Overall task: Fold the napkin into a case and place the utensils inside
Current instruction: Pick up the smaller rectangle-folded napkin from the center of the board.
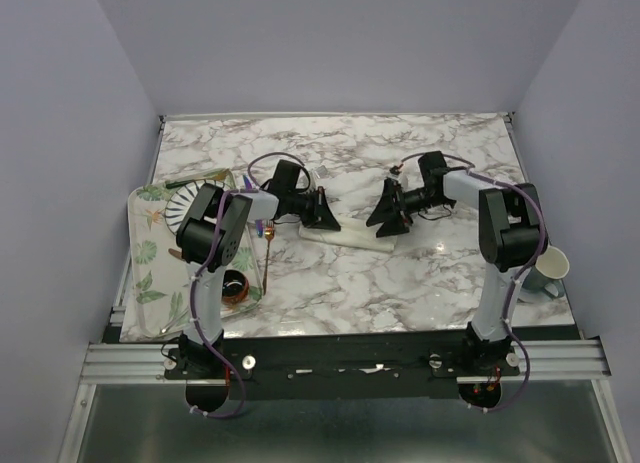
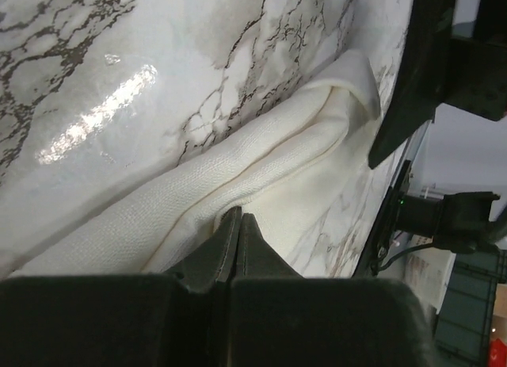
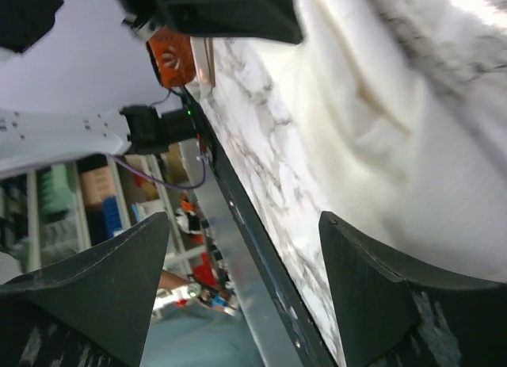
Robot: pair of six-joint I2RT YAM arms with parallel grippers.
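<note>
now | tray (image 1: 145, 283): striped plate (image 1: 183, 208), copper fork (image 1: 268, 253) along rim | mug (image 1: 548, 270): inside unseen

Both arms rise from their bases at the near edge, bend sharply at the elbow and reach inward, so that the two wrists point at each other across the middle. The left arm (image 1: 213, 238) carries its forearm out to the right, and the left gripper (image 1: 322, 211) hangs low with its jaws pressed flat together, the fingertips (image 2: 239, 224) meeting in one thin seam. The right arm (image 1: 506, 233) stands taller, its forearm running leftward. The right gripper (image 1: 390, 215) is tipped downward with its jaws spread wide, an empty gap between the two dark fingers (image 3: 372, 288). The grippers face each other, near but not touching.
</note>
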